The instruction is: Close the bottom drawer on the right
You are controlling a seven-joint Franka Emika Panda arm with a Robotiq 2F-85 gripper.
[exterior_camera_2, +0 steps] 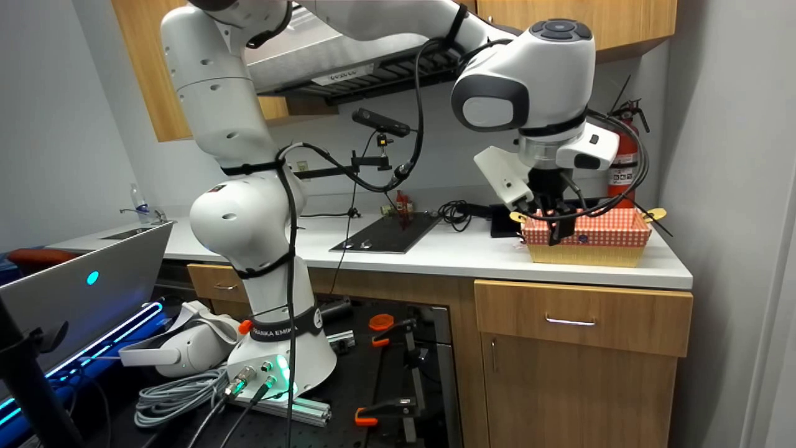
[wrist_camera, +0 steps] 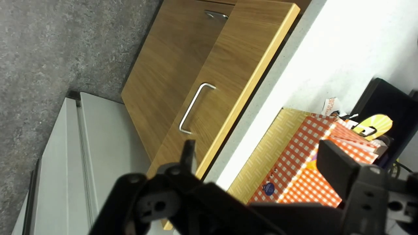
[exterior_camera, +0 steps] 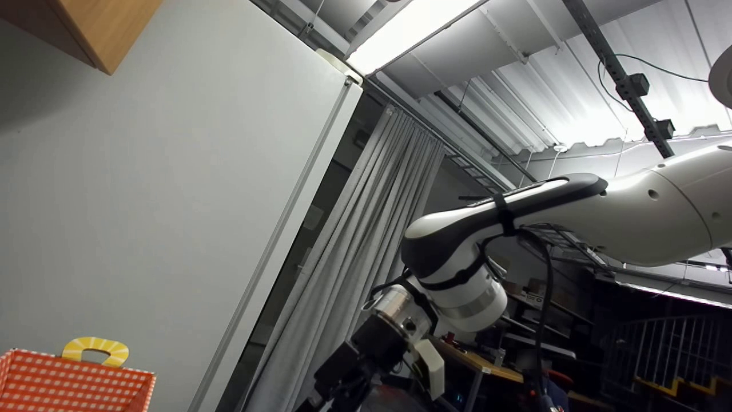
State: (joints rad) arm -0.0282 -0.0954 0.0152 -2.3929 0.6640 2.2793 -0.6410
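Observation:
A wooden drawer front (exterior_camera_2: 622,314) with a silver bar handle (exterior_camera_2: 569,322) sits under the counter at the right. In the wrist view, the drawer (wrist_camera: 241,55) stands slightly proud of the cupboard door below, with a dark gap along its top edge; its handle (wrist_camera: 195,106) is in plain sight. My gripper (exterior_camera_2: 559,231) points down at the counter's front, before the basket. In the wrist view, my gripper (wrist_camera: 256,147) has its fingers wide apart with nothing held; one finger overlaps the drawer front, the other the basket. In an exterior view, the gripper is partly cut off (exterior_camera: 326,392).
A red-checked basket (exterior_camera_2: 612,231) stands on the white counter (exterior_camera_2: 460,258) above the drawer. A cupboard door (exterior_camera_2: 578,398) is below it. A fire extinguisher (exterior_camera_2: 622,163) and grey wall (exterior_camera_2: 721,249) are at the right. A black hob (exterior_camera_2: 398,233) lies to the left.

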